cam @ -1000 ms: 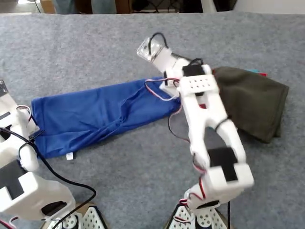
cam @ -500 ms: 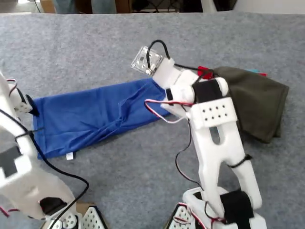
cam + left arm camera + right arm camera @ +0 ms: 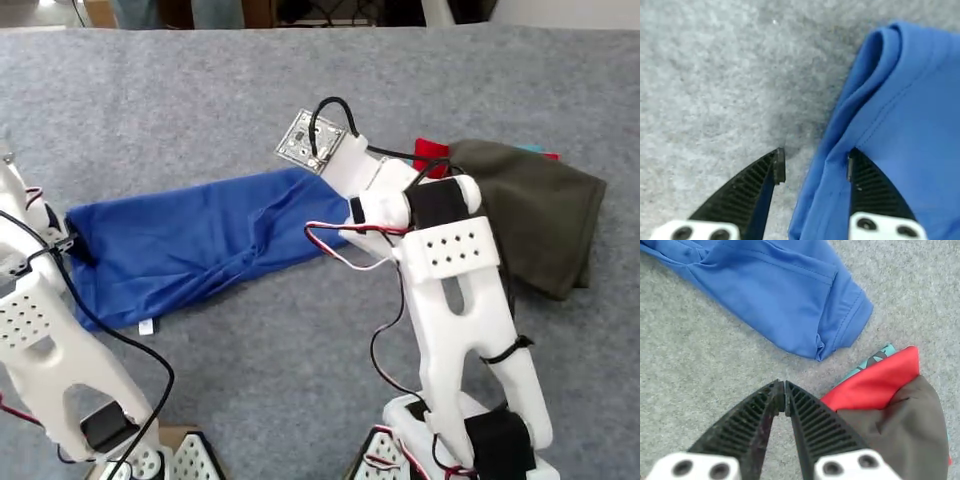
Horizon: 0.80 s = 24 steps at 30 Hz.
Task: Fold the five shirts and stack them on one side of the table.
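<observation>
A blue shirt (image 3: 200,245), folded into a long strip, lies across the left and middle of the grey table. My left gripper (image 3: 78,248) is at its left end. It is open (image 3: 815,165), with one finger on the table and the other over the shirt's folded edge (image 3: 910,100). My right arm (image 3: 440,250) covers the strip's right end. Its gripper (image 3: 785,387) is shut on nothing, above bare table between the blue shirt's sleeve end (image 3: 780,295) and a stack of folded shirts. The stack has a dark olive shirt (image 3: 530,210) on top, with red (image 3: 880,385) and teal (image 3: 867,362) shirts under it.
The grey cloth-covered table (image 3: 300,380) has bare room in front of the blue shirt and behind it, up to the far edge (image 3: 200,30). Loose arm cables (image 3: 345,255) hang over the shirt's right end. The arm bases stand at the near edge.
My left gripper has opened at the blue shirt's left end. My right arm has drawn back at the elbow, its wrist staying near the shirt's right end.
</observation>
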Available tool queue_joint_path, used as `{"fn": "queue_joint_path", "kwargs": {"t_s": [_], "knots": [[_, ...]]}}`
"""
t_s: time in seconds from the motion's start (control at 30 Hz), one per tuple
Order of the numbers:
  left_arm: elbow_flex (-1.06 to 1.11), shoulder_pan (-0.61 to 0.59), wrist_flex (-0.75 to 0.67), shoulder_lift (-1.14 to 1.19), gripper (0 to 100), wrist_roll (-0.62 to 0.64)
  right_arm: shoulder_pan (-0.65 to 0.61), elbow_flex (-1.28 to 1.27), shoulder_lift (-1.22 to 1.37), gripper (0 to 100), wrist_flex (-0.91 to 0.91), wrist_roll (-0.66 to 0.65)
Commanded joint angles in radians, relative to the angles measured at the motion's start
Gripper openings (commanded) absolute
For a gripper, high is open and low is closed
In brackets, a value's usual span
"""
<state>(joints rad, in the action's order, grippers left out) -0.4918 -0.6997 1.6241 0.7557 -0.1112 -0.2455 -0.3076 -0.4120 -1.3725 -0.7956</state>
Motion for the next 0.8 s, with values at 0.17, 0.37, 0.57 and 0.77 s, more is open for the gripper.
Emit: {"fn": "queue_joint_path", "kwargs": {"t_s": [0.17,0.37,0.57,0.77], "knots": [[-0.05,0.035,-0.009,0.087,20,0.006,-0.015,0.004,-0.031,1.5,0.003,0.006],[-0.067,0.035,0.061,0.086,18,-0.008,-0.015,0.005,-0.031,1.5,-0.003,0.006],[-0.15,0.044,0.137,0.0,21,-0.028,-0.015,0.005,-0.031,1.5,0.002,0.005],[-0.061,0.068,0.135,-0.092,21,-0.028,-0.015,0.005,-0.033,1.5,-0.003,0.005]]}}
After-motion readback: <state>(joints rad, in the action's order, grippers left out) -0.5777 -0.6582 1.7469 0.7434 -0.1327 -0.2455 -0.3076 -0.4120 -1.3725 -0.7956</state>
